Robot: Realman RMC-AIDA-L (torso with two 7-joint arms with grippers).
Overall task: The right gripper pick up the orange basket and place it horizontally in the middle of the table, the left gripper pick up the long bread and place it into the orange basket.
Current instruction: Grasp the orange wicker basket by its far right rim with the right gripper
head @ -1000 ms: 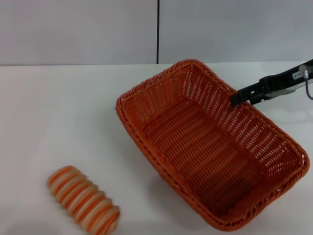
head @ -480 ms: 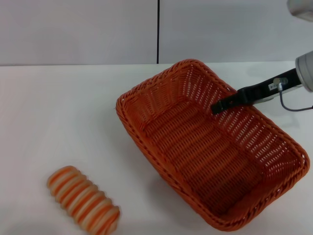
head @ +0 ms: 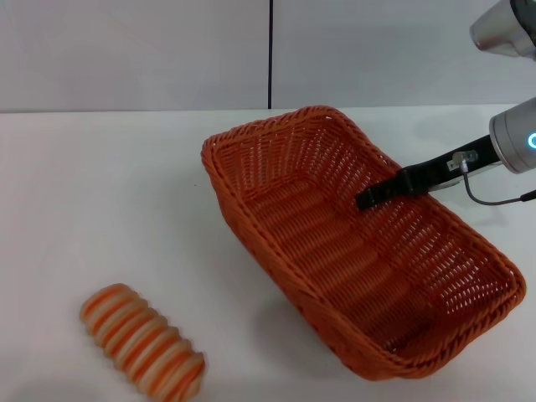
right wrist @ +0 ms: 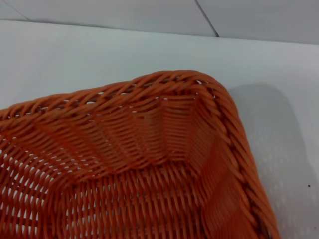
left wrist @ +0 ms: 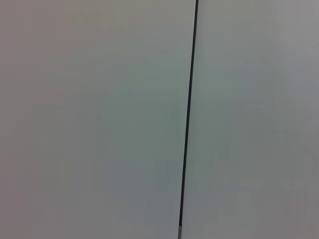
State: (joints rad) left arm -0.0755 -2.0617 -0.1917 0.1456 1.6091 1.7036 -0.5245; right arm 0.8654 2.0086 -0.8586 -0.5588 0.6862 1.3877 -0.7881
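Observation:
The orange basket (head: 335, 251) lies askew on the right half of the white table (head: 109, 193), its long axis running from far left to near right, and it is empty. My right gripper (head: 366, 200) reaches in from the right over the far long rim and is shut on that wall, with its black fingers inside the basket. Up close in the right wrist view is a corner of the basket (right wrist: 149, 149) with its braided rim. The long bread (head: 142, 342), striped orange and cream, lies at the near left of the table. My left gripper is out of view.
A grey wall with a dark vertical seam (head: 270, 54) stands behind the table. The left wrist view shows only that wall and its seam (left wrist: 188, 119). White tabletop (right wrist: 99, 50) lies beyond the basket's corner.
My right gripper moved left from the basket's far rim to inside it. The basket then shifted, its left corner swinging toward the back. The bread stayed put.

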